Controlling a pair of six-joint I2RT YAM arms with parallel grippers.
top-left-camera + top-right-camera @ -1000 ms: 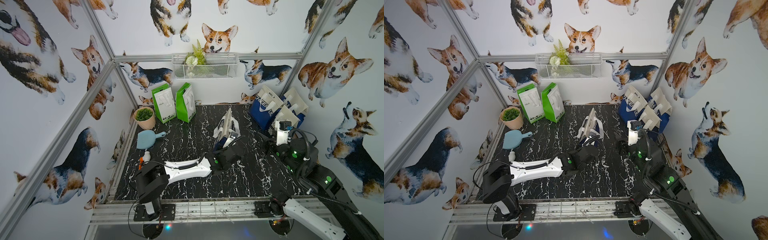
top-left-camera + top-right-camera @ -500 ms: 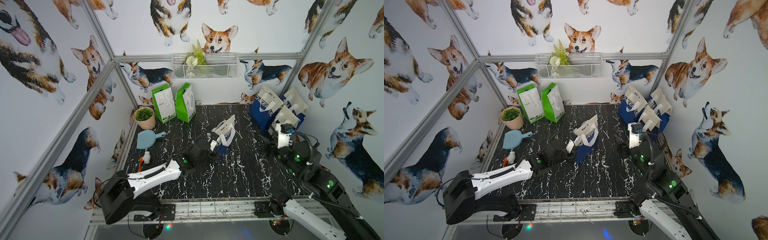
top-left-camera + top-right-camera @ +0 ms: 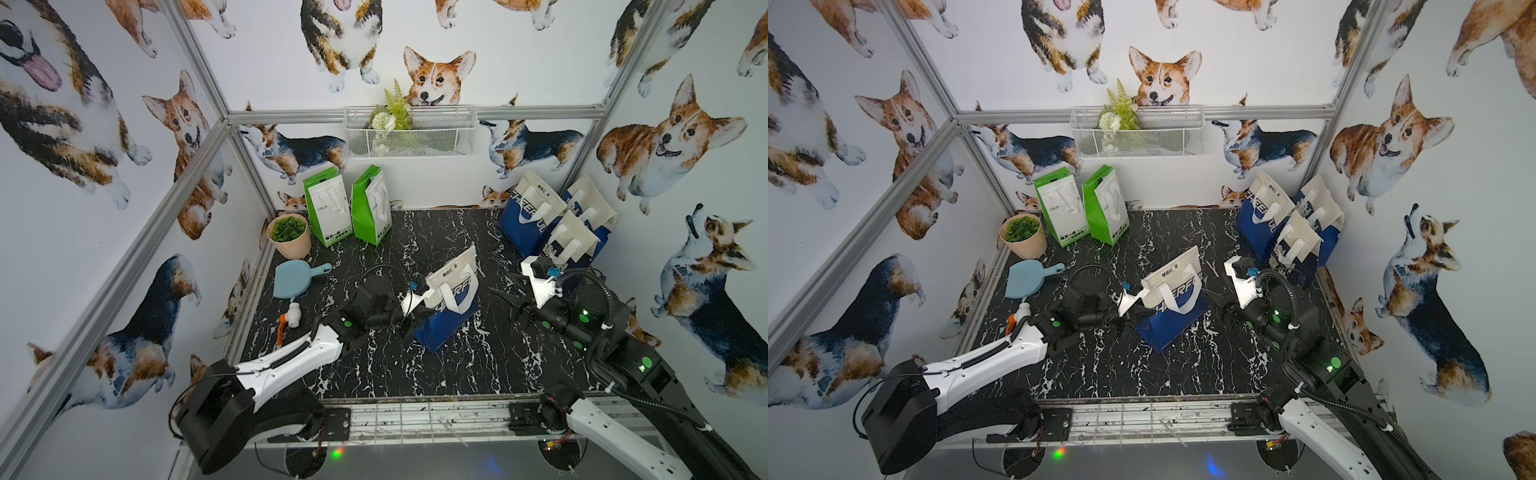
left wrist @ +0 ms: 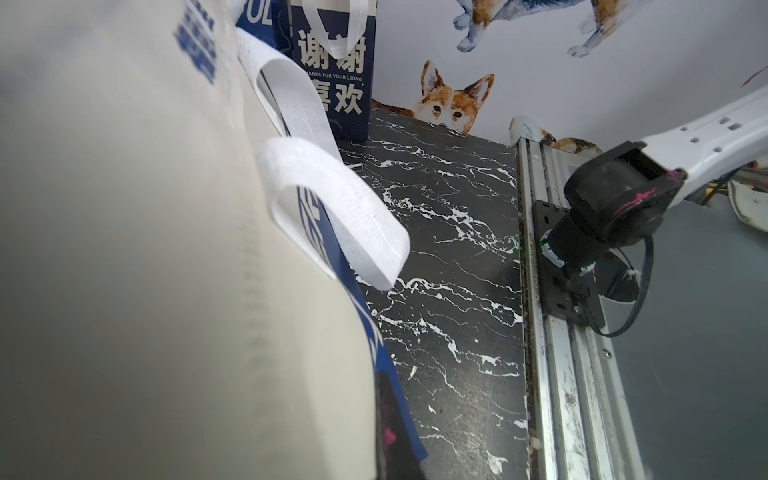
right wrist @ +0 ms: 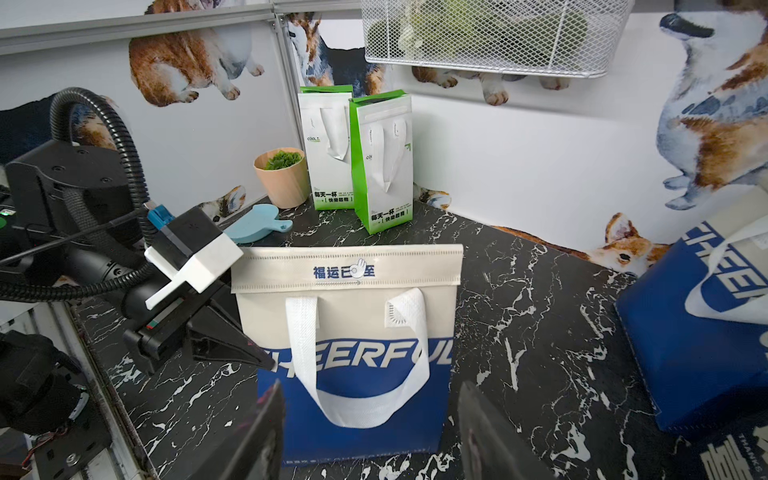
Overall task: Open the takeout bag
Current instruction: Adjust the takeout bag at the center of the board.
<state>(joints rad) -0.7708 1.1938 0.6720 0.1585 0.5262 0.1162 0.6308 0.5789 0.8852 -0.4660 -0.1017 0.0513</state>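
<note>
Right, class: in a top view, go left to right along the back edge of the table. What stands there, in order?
Potted plant → white-fronted green bag → second green bag → cluster of blue-and-cream bags.

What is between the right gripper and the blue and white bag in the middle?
Nothing but bare black marble tabletop. In a top view the open right gripper sits apart from the takeout bag.

Table (image 3: 478, 365): I saw black marble.
Centre: bag (image 3: 451, 322) stood.
Back: green bags (image 3: 370, 208), pot (image 3: 289, 243), blue bags (image 3: 528, 226).
Left: paddle (image 3: 293, 280).
</note>
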